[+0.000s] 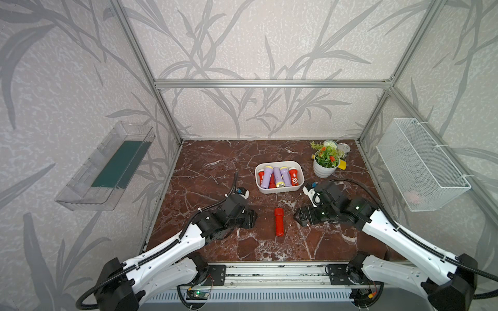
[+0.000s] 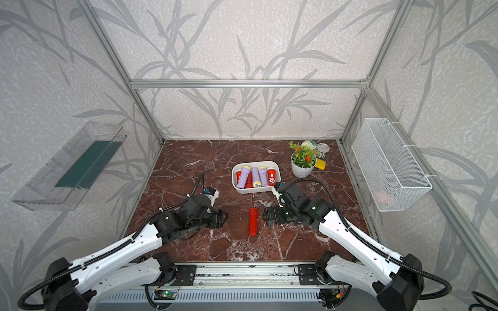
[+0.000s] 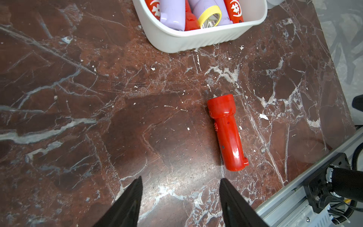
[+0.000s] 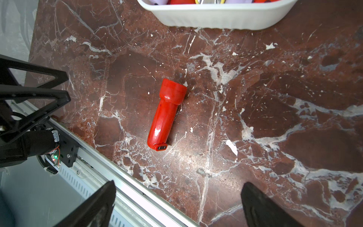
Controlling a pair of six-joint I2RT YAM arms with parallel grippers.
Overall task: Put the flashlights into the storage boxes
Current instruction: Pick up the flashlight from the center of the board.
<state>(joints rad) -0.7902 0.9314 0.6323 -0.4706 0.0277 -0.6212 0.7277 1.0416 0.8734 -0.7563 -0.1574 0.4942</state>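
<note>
Top views only: clear tray (image 1: 107,167) on left wall, flower pot (image 1: 324,168) right of tub, wire basket (image 1: 420,167) on right wall. Left wrist view alone shows ribbed switch on loose red flashlight (image 3: 226,133); right wrist view alone shows dark slot in its tail.

Count: one loose red flashlight flat on marble table (image 1: 204,167), between grippers, touching neither. In white tub (image 1: 280,190): three lilac flashlights (image 1: 277,175), three red flashlights (image 1: 293,176).

Grip: left gripper (image 3: 179,179) jaws partly apart, empty; right gripper (image 4: 179,183) jaws wide, empty.

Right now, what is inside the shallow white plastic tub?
Three lilac flashlights with yellow head rings and three red flashlights lie packed in the white tub; its floor is hidden beneath them.
</note>
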